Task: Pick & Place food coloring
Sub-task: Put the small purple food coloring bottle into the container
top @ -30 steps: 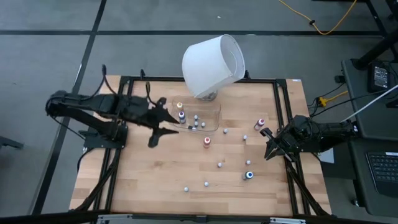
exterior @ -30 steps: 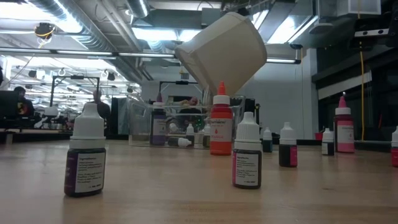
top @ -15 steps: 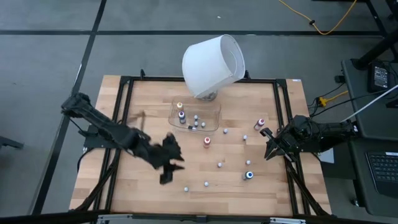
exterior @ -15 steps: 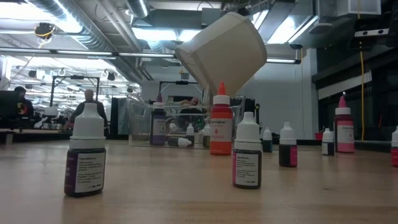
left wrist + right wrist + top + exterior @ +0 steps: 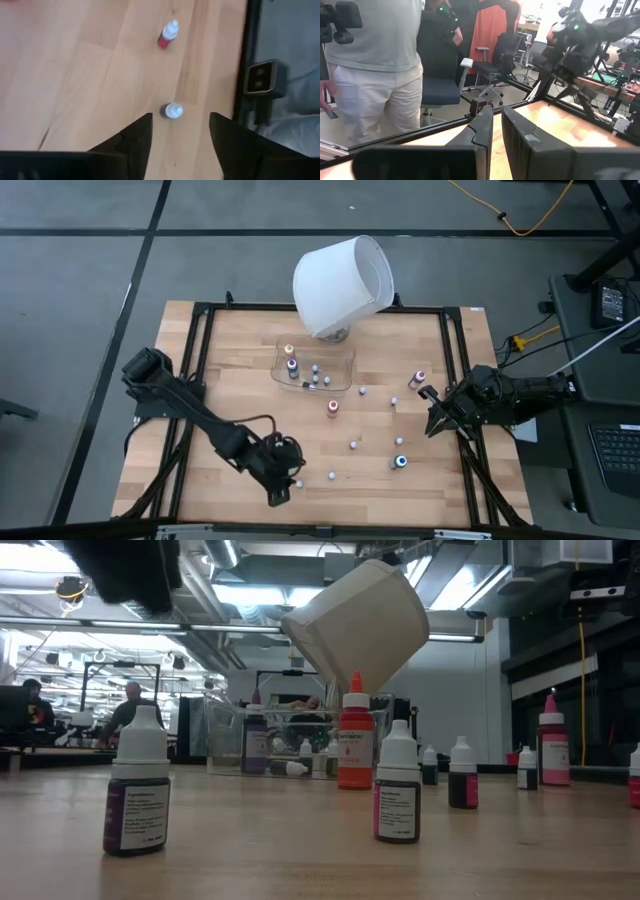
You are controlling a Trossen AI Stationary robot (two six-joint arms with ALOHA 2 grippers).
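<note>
Food coloring bottles stand scattered on the wooden table: an orange-capped one (image 5: 332,407), a blue-capped one (image 5: 400,461), a pink one (image 5: 417,379) and several whitish-capped ones. Several more sit in the clear tray (image 5: 345,366). My left gripper (image 5: 283,483) hovers open near the table's near edge, above a whitish-capped bottle (image 5: 173,110) that stands just ahead of its fingertips (image 5: 180,117), untouched. In the low view this bottle (image 5: 137,783) stands upright under the dark arm (image 5: 125,570). My right gripper (image 5: 432,420) waits shut at the table's right edge.
A big white lampshade (image 5: 340,285) leans over the table's far edge behind the tray. A red-bodied bottle (image 5: 168,35) stands beyond the left gripper. The black frame rail (image 5: 470,430) borders the table. A person (image 5: 375,65) stands in the room beyond the right gripper.
My left arm has swung from beside the clear tray toward the table's near edge and come over the whitish-capped bottles there. The bottles have kept their places.
</note>
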